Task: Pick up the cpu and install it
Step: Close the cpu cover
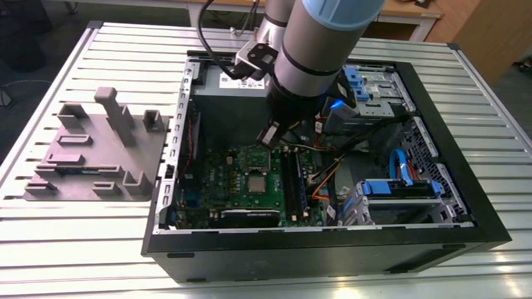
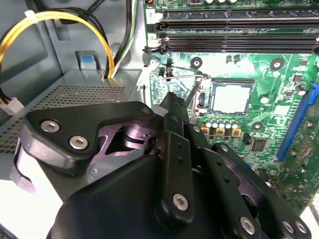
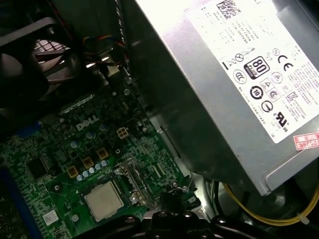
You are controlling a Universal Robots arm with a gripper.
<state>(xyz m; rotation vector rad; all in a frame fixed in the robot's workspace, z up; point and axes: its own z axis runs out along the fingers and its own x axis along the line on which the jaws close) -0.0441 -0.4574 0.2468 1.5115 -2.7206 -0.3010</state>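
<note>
First wrist view crops end effector (image 3: 172,200) beside cpu (image 3: 103,200).

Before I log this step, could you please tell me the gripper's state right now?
Gripper: fully closed; it hangs above the motherboard, apart from the cpu seated there.

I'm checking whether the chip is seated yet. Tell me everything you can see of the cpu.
The cpu is a small, flat, square chip with a shiny silver-grey metal top and a thin pale edge. It lies level, top up and uncovered, inside the dark socket on the green motherboard, near the long memory slots. Only the socket around it touches it. The gripper hangs above the board, apart from the chip.
</note>
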